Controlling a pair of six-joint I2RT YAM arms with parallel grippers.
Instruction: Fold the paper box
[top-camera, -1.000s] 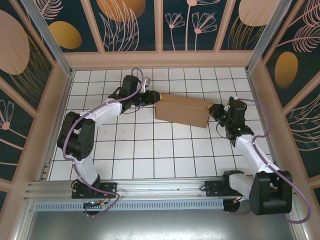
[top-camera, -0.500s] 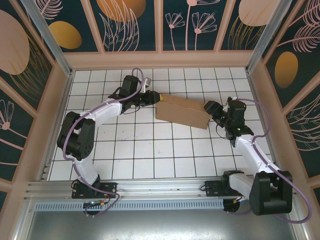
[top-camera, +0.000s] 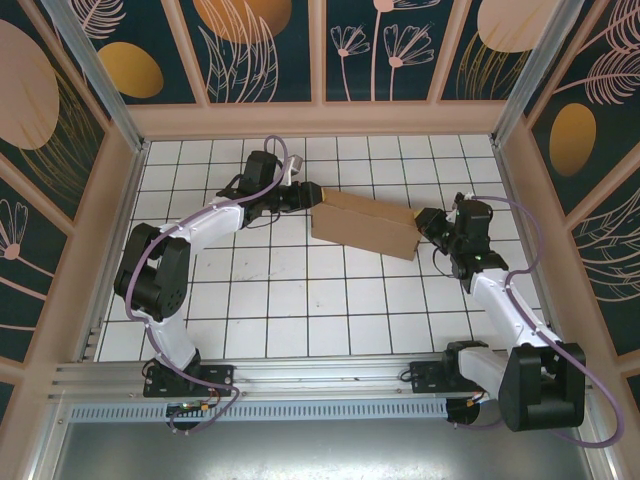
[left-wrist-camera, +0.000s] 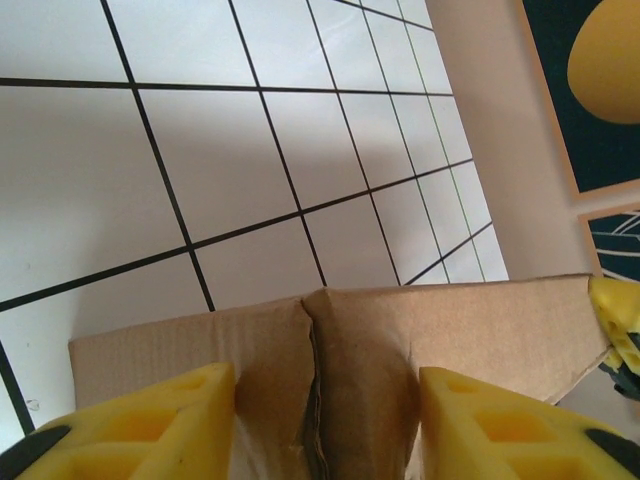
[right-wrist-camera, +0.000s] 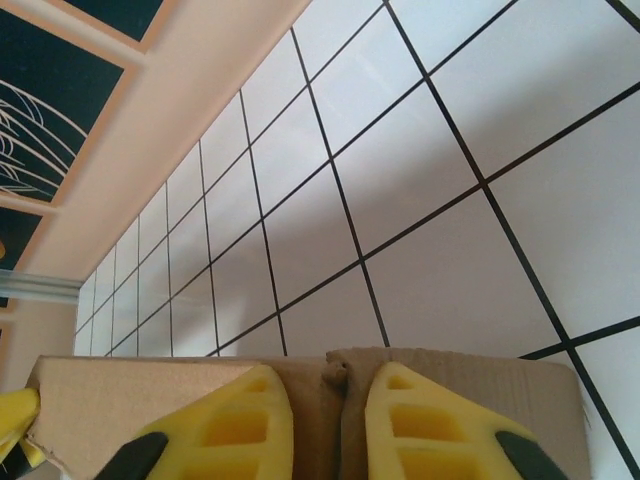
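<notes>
Paper box (top-camera: 365, 228): brown cardboard in a long, low shape. It lies askew on the far middle of the table, with its left end farther from the arm bases than its right end.
Table (top-camera: 260, 300): white tiles with dark grid lines, carrying the box between the two tools.
Left tool (top-camera: 312, 196): set at the box's left end. In the left wrist view its yellow fingers (left-wrist-camera: 150, 425) stand spread wide, and cardboard with an upright seam lies between them. Whether the pads press on the cardboard cannot be told.
Right tool (top-camera: 425, 222): set at the box's right end. In the right wrist view its yellow fingers (right-wrist-camera: 225, 430) are drawn close together and pinch a thin upright edge of the cardboard.
</notes>
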